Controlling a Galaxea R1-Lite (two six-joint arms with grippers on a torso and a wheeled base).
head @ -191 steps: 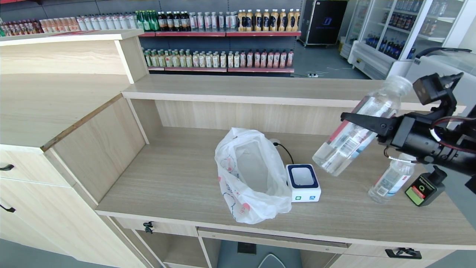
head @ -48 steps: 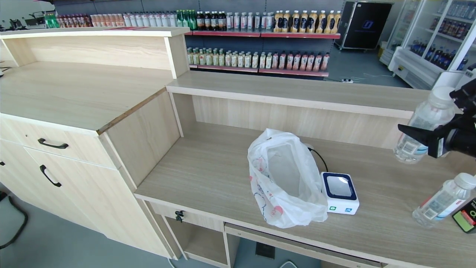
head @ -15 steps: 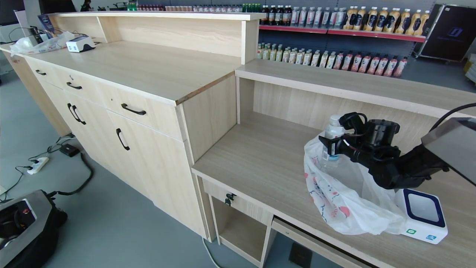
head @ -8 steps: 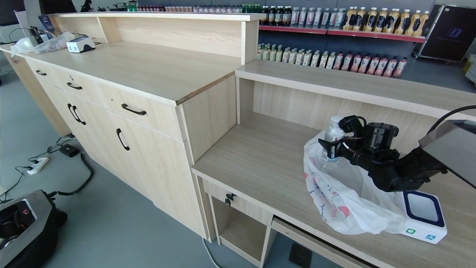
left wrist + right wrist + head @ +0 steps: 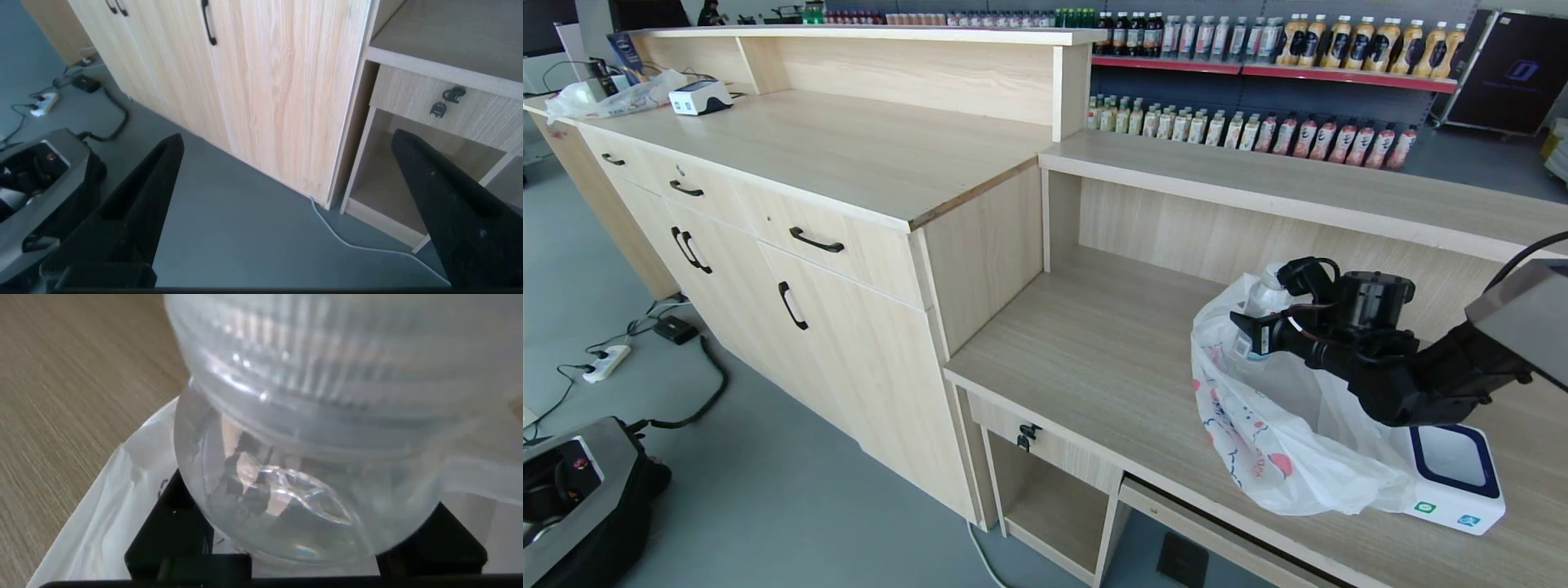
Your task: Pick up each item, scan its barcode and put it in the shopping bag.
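Note:
A clear water bottle [image 5: 1260, 300] leans, cap up, in the mouth of the white shopping bag [image 5: 1282, 433] on the low counter. My right gripper [image 5: 1258, 333] is shut on the bottle's body, just above the bag's rim. The right wrist view gives the bottle [image 5: 319, 457] close up, its ribbed cap nearest, black fingers [image 5: 176, 539] on either side and the bag [image 5: 106, 514] beneath. The white and blue barcode scanner [image 5: 1454, 478] sits on the counter right of the bag. My left gripper [image 5: 286, 204] hangs open over the floor beside the cabinet.
The low counter [image 5: 1111, 351] has free room left of the bag. A raised shelf [image 5: 1258, 184] runs behind it, and a taller cabinet with drawers [image 5: 792, 245] stands to the left. Cables and a power strip [image 5: 605, 363] lie on the floor.
Over the last second my right gripper has sunk a little and tipped the bottle deeper into the bag's mouth. Before that the head camera swung left; the bottle came from the right.

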